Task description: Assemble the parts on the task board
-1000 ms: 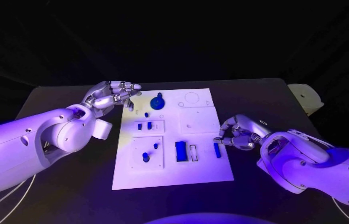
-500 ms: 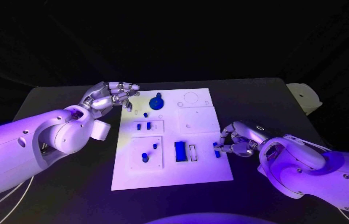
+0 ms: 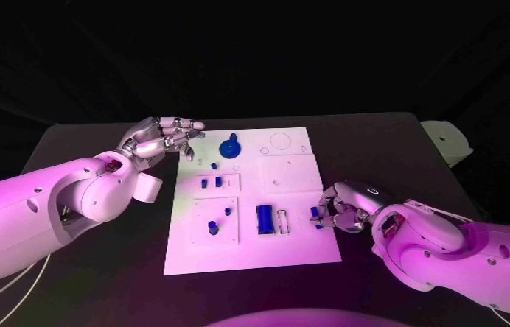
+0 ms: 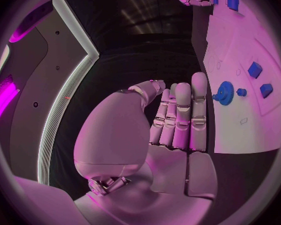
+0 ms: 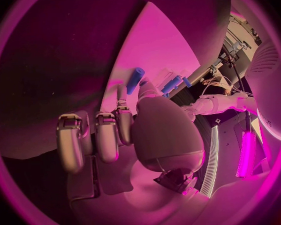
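The right hand [image 3: 342, 213] pinches a small blue part [image 3: 317, 215] at the near right edge of the white task board [image 3: 292, 172]. The left hand [image 3: 165, 139] waits by the far left edge, fingers curled, holding nothing. Some blue pieces already sit in; more are left

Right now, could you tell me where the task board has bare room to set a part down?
The task board is bare along its near edge, below the blue block. Its far right corner carries only outlines. The right edge is crowded: the right hand holds a blue bar there.
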